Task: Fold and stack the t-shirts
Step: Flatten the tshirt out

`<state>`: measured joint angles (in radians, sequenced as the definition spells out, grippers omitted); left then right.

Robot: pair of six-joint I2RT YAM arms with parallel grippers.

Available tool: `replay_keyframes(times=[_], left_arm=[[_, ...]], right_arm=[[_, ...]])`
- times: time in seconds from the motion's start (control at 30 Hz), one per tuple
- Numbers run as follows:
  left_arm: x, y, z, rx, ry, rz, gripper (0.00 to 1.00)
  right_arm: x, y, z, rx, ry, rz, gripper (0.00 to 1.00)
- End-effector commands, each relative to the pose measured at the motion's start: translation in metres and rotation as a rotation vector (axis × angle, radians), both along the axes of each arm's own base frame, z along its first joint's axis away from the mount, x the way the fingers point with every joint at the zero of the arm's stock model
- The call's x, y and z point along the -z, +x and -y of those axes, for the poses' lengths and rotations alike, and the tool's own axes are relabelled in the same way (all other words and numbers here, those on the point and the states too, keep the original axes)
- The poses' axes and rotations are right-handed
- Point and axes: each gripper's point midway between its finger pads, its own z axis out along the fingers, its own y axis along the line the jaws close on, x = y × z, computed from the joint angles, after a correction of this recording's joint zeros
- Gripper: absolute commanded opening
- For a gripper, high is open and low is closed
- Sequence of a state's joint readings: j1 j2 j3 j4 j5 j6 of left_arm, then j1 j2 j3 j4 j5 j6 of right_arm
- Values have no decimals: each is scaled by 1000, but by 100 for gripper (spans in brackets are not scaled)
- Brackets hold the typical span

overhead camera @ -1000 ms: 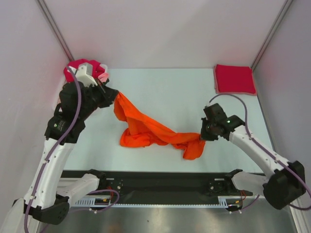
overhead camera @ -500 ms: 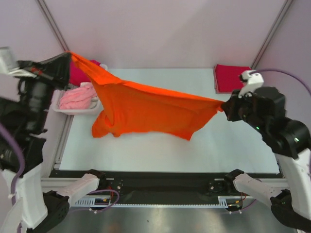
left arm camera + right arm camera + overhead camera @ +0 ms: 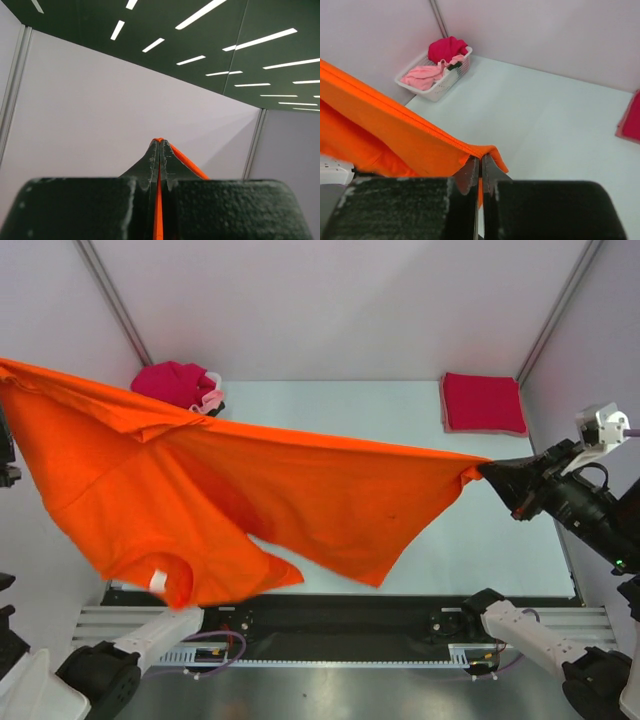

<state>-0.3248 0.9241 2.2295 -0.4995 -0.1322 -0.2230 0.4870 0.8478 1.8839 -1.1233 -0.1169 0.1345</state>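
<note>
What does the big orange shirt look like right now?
The orange shirt is soft, plain, bright cloth, held up in the air and spread wide over the table. The left pincer pinches one end, the right pincer the other. Its top edge is pulled tight; the rest hangs loose, with a small white label showing.

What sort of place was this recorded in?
Most likely a robot lab test cell, not a home: plain partition walls on metal posts, a pale table, and strip ceiling lights. The orange t-shirt and white basket look like practice laundry.
</note>
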Motion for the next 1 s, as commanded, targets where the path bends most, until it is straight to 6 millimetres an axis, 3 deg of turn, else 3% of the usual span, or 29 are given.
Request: replay_keyframes(times=[0.0,0.07,0.1,0.2,0.23,0.3,0.33,0.37,0.4,0.43,0.5,0.53,0.57,0.63,0.67,0.7,0.73,0.77,0.8,0.83,0.97], left_arm=[[5,61,11,-55,19,-80,1],[23,95,24,-48,48,-152,0],[33,115,30,-47,60,-196,0],[86,185,59,-28,140,-349,0],[116,213,70,-20,177,-427,0],[150,250,89,8,234,-503,0],[193,288,104,26,275,-601,0],[205,305,112,46,279,-619,0],[226,321,124,96,297,-654,0],[263,354,141,133,330,-722,0],[290,390,159,173,335,-735,0],[325,422,174,201,353,-776,0],[345,440,183,217,357,-803,0],[348,469,197,251,329,-780,0],[398,499,209,269,334,-860,0],[378,513,216,284,314,-810,0],[391,526,223,302,312,-828,0],[429,546,232,323,315,-882,0],[405,557,237,336,288,-827,0],[410,563,241,346,277,-836,0],[417,578,248,381,219,-818,0]], right_arm=[[32,23,-5,37,-67,-120,0],[51,37,-1,110,-78,-185,0],[73,49,3,160,-116,-238,0],[109,67,6,235,-178,-354,0],[132,72,7,253,-221,-418,0],[160,86,13,300,-282,-510,0],[184,91,17,315,-321,-584,0],[197,99,33,374,-326,-637,0],[217,108,35,393,-356,-708,0],[230,113,36,407,-374,-743,0],[258,130,45,452,-359,-867,0],[268,138,48,464,-345,-910,0],[279,143,52,473,-334,-957,0],[304,158,74,544,-326,-1052,0],[310,164,87,592,-341,-1066,0],[315,170,100,630,-345,-1082,0],[326,177,104,640,-370,-1116,0],[326,185,115,671,-360,-1119,0],[329,190,122,678,-363,-1133,0],[338,196,124,676,-376,-1165,0],[343,217,125,670,-379,-1171,0]])
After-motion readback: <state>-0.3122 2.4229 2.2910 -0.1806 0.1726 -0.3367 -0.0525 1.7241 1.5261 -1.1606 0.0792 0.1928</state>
